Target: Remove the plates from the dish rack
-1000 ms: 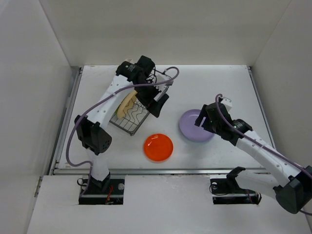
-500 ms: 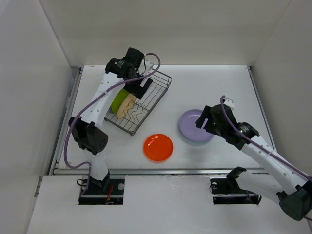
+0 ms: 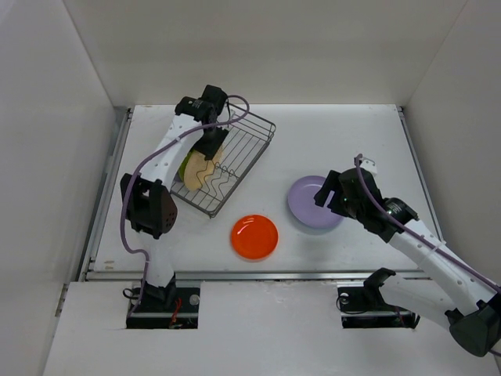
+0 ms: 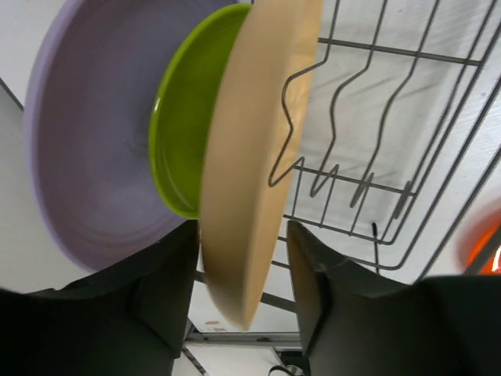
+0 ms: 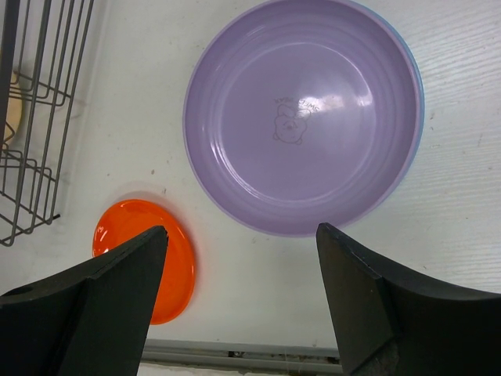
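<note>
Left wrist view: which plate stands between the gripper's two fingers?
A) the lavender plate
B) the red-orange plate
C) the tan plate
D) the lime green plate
C: the tan plate stands on edge in the dish rack, with a finger of the left gripper on either side and the lime green plate beside it.

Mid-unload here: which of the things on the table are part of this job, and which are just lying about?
Part of the job: dish rack; tan plate, green plate and lavender plate standing in it; second lavender plate and orange plate, lying on the table.
Just lying about: nothing visible.
</note>
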You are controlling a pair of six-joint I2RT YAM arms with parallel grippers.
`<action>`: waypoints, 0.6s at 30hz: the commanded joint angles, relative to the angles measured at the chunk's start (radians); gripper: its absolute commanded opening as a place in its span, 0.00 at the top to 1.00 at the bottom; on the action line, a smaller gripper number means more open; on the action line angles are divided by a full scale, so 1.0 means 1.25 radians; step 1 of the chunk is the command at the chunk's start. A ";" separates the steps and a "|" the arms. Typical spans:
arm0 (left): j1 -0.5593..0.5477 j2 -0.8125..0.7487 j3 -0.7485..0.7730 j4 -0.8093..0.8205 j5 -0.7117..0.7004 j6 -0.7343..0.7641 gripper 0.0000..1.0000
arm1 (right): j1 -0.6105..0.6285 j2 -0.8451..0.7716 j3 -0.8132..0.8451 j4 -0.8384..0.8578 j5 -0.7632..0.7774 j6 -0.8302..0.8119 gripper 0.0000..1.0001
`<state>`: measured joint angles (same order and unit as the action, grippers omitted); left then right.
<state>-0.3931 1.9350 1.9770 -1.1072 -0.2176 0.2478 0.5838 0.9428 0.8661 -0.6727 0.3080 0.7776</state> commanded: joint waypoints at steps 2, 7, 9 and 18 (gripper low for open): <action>0.013 -0.026 0.021 -0.020 0.032 -0.009 0.62 | 0.005 -0.012 -0.011 0.008 0.000 -0.011 0.17; 0.013 -0.034 0.011 -0.020 0.039 -0.017 0.94 | 0.005 -0.036 -0.019 0.000 0.000 0.004 0.17; 0.013 -0.041 0.027 -0.027 0.032 -0.024 1.00 | 0.005 -0.052 -0.019 -0.001 0.000 0.011 0.17; 0.005 -0.139 0.141 -0.044 -0.038 -0.017 1.00 | 0.005 -0.060 0.020 -0.034 0.000 0.011 0.18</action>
<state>-0.3710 1.8988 2.0590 -1.1461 -0.2489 0.2516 0.5838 0.8883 0.8425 -0.7044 0.3061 0.7860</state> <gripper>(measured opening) 0.199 0.818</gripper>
